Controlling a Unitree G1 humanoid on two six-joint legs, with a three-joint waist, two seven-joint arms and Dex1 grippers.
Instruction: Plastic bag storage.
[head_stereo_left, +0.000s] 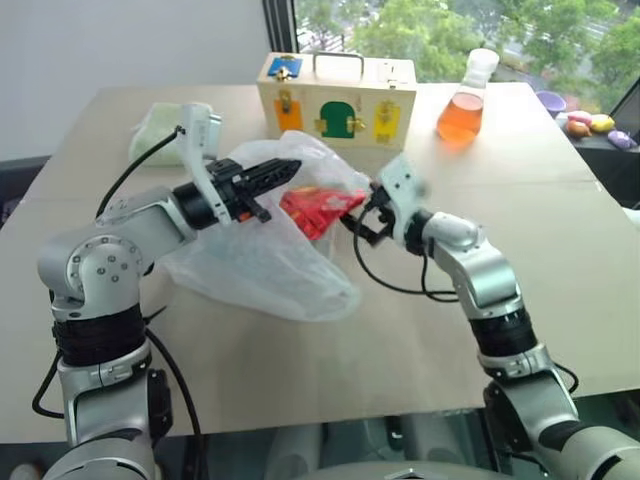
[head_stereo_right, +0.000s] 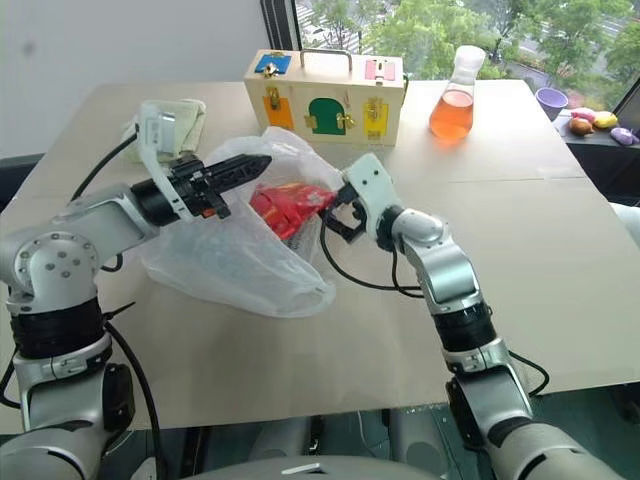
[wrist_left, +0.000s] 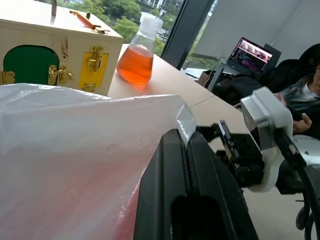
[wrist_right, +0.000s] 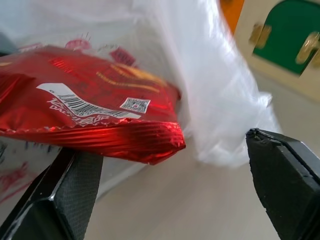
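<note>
The plastic bag (head_stereo_left: 262, 262) lies crumpled on the desk (head_stereo_left: 420, 330), its upper edge lifted and pinched in the clenched left claw (head_stereo_left: 280, 170). A red snack packet (head_stereo_left: 315, 208) sits at the bag's mouth, seemingly partly inside it. The right claw (head_stereo_right: 335, 212) stands released, fingers spread, just beside the packet's end. Behind are a wooden latch box (head_stereo_left: 338, 98), a flask of orange liquid (head_stereo_left: 464, 108) and a pale green cloth (head_stereo_left: 160, 128).
</note>
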